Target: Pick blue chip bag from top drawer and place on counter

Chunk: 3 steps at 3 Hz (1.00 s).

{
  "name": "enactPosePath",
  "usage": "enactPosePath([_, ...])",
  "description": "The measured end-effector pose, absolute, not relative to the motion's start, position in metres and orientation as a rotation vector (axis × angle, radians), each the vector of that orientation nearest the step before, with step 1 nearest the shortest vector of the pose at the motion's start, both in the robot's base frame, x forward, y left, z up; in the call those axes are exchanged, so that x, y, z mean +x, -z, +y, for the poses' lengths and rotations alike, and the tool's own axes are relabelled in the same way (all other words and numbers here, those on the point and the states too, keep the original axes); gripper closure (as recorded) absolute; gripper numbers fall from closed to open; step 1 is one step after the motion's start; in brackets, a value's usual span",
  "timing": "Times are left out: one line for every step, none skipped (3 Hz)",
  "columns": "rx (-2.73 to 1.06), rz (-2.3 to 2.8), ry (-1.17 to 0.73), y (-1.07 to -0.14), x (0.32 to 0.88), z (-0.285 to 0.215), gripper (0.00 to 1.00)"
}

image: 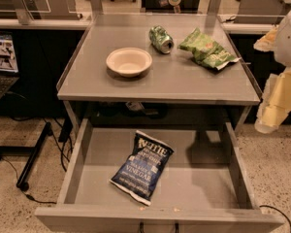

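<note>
The blue chip bag (142, 166) lies flat in the open top drawer (206, 178), left of its middle, with its white lettering facing up. The counter (160, 79) is the grey tabletop above the drawer. My gripper (267, 115) hangs at the right edge of the view, beside the counter's front right corner and above the floor. It is well right of the bag, touches nothing and holds nothing that I can see.
On the counter stand a white bowl (129, 60), a green can on its side (161, 39) and a green chip bag (206, 49). The drawer's side walls and front panel (155, 221) rim the bag. Cables and a black stand (34, 154) lie on the floor at left.
</note>
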<state>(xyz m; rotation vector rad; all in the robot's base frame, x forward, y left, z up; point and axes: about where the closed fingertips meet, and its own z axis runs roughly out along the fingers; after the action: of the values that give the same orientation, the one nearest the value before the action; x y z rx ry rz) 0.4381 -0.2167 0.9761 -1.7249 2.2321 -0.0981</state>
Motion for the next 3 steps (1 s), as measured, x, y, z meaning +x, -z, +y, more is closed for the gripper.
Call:
enactPosePath([-1.714,2.228,0.098,-0.975,0.438,-0.215,0.00])
enactPosePath([-1.703,2.206,-0.010,-0.939,0.442,-0.207,0.00])
enactPosePath([-1.670,2.121,-0.197,-0.889,0.452,-0.190,0.00])
